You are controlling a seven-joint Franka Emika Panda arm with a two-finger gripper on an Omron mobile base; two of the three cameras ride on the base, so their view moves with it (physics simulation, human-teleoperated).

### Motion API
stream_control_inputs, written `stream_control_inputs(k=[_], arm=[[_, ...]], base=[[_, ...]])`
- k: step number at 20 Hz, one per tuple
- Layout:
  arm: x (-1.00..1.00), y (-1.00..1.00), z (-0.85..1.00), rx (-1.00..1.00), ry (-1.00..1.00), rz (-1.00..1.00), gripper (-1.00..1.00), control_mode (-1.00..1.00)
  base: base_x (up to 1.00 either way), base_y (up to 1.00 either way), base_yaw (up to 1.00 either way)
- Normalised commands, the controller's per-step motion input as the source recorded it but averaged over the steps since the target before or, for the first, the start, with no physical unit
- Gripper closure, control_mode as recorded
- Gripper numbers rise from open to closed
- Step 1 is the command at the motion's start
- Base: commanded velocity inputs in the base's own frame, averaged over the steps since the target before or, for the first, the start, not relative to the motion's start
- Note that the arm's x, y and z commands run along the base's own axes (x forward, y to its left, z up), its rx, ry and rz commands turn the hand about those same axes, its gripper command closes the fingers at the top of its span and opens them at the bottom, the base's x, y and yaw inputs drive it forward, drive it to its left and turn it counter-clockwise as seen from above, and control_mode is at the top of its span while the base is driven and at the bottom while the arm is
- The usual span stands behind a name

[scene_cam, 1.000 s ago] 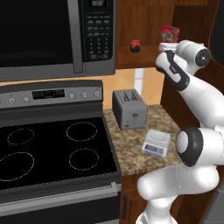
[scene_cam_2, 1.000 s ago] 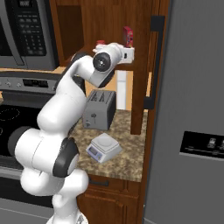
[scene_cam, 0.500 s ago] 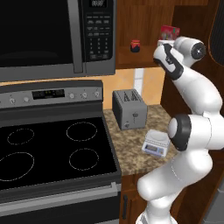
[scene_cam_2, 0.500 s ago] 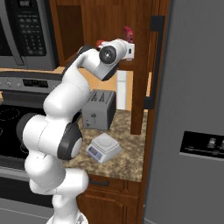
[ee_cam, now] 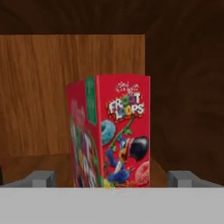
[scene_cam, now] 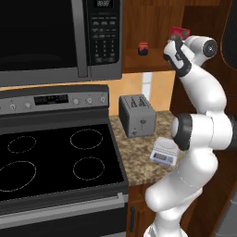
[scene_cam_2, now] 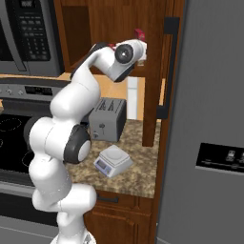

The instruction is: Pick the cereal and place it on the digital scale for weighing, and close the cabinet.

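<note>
The cereal, a thin red cardboard box with bright printed fruit and lettering on its glossy face, stands upright on the shelf of the cabinet, whose walls are smooth reddish-brown wood with visible grain. The gripper sits just in front of the box with its fingers spread wide, one grey tip on each side of the carton and neither touching it. From the left base view the arm reaches up to the shelf, the box's red top showing just past the hand, near a small dark red-lidded jar. Down on the speckled granite counter, the digital scale, a white square with a flat platform and sloped display, lies near the boxy grey toaster.
</note>
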Motion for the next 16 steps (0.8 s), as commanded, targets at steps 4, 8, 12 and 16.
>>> stream_control_inputs(k=[4,8,12,16], arm=[[0.2,0.12,0.0,-0.04,0.07,0.0,1.0,-1.0],[0.17,0.08,0.0,-0.03,0.07,0.0,1.0,-1.0],[-0.09,0.08,0.0,-0.03,0.01,0.0,1.0,-1.0],[-0.36,0.36,0.0,-0.02,-0.14,-0.02,1.0,-1.0]], base=[[0.0,0.0,0.0],[0.0,0.0,0.0],[0.0,0.0,0.0],[0.0,0.0,0.0]])
